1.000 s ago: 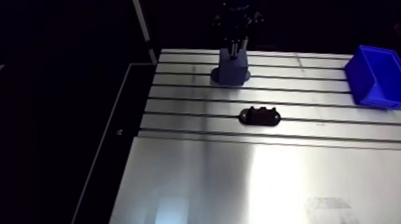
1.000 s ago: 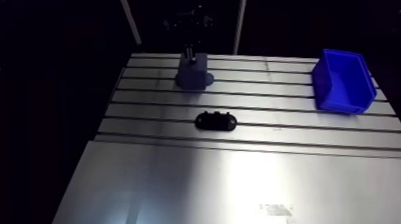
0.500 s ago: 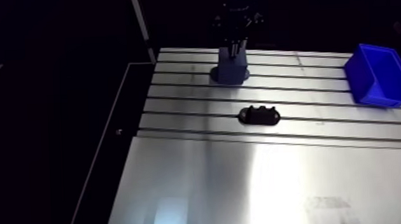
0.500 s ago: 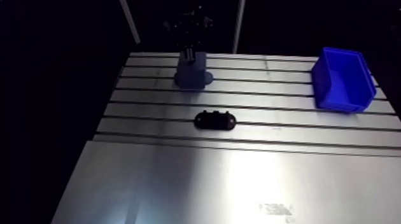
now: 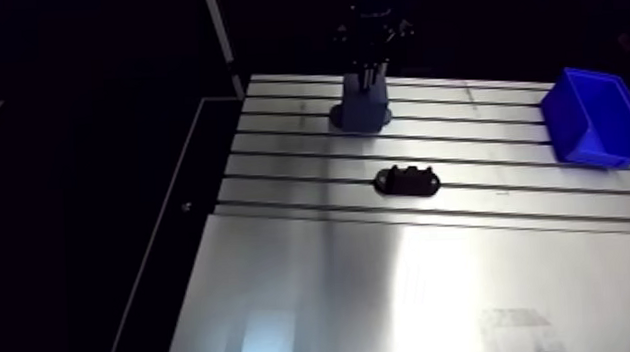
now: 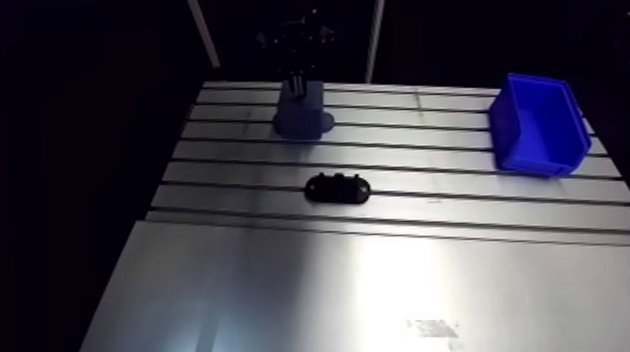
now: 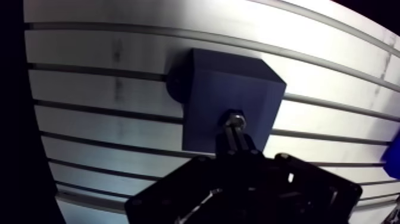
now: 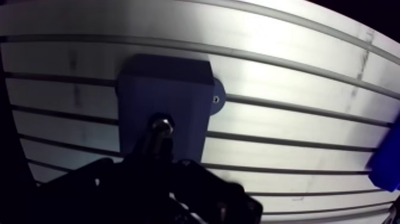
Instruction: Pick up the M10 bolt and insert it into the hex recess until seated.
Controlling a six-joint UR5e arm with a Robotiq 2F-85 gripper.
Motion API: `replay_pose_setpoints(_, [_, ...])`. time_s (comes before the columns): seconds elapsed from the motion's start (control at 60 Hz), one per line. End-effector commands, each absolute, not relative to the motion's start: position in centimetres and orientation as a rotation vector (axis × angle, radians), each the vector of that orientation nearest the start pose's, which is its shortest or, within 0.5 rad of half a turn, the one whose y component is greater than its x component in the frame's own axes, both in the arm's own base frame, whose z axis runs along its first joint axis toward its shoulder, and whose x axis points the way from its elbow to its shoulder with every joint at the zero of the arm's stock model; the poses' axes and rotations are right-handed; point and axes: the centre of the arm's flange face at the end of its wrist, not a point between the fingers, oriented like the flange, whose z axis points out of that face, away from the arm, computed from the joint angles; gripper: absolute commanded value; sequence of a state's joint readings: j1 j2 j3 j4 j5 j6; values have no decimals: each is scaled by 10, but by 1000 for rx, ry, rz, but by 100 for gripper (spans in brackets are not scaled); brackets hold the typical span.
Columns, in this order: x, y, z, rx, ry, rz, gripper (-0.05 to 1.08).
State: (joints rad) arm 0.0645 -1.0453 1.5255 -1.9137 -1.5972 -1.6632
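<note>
The arm reaches straight down at the far side of the slotted aluminium table [image 5: 313, 278]. Its two-fingered gripper [image 7: 238, 146] is clamped on the steel M10 bolt [image 7: 234, 121], which stands upright over the dark blue plastic block [image 7: 220, 83].

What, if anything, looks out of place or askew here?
Nothing stands out. The gripper holds the bolt at the block. The black part and bin sit flat on the table, and nothing is spilled.
</note>
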Motion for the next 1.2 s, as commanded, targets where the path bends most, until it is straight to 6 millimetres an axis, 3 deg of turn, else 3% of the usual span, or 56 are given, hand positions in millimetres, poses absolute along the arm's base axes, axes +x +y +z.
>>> replay_pose_setpoints(0.017, [-636,-173,236,-241,2993,37,106])
replay_pose_setpoints(1.2, [-640,-170,234,-244,3008,35,106])
